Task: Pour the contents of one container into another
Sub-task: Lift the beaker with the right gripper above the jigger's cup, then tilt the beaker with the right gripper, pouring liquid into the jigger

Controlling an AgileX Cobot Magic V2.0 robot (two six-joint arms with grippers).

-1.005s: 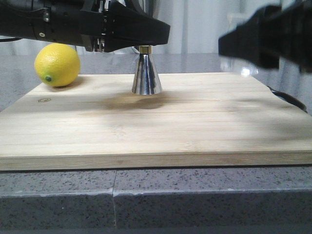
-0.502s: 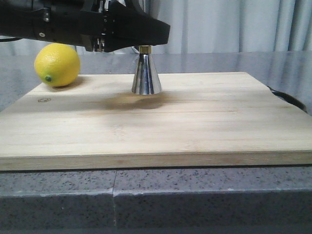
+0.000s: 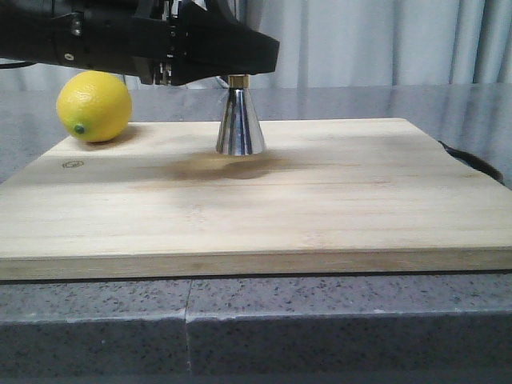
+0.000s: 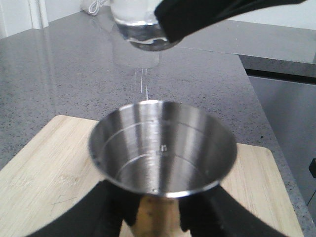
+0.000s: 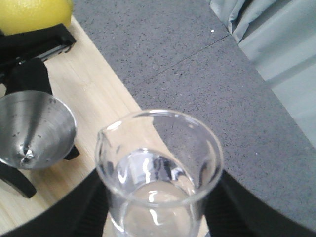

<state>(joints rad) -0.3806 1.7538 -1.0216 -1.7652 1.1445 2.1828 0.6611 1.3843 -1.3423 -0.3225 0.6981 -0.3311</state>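
The steel jigger (image 3: 240, 122) is held above the wooden board (image 3: 320, 200), a gold band at its waist. My left gripper (image 3: 232, 58) is shut on its upper cone. In the left wrist view its open cup (image 4: 163, 148) sits between the black fingers (image 4: 98, 212) of that gripper (image 4: 158, 219). My right gripper (image 5: 158, 210) is shut on the clear glass beaker (image 5: 158, 168), which is tipped to one side with clear liquid in it. The beaker (image 4: 140, 29) hangs higher than the jigger rim and beyond it, apart from it. From the right wrist the jigger (image 5: 35, 129) shows beside the beaker. The front view shows neither the right gripper nor the beaker.
A yellow lemon (image 3: 94, 106) lies on the board's far left corner, close to my left arm (image 3: 96, 36). The board rests on a grey speckled counter (image 3: 320, 320). A dark cable (image 3: 468, 160) lies past the board's right edge. Curtains hang behind.
My right arm, which crossed the upper right of the front view a second ago, has left that view. The left arm, jigger and lemon have not moved.
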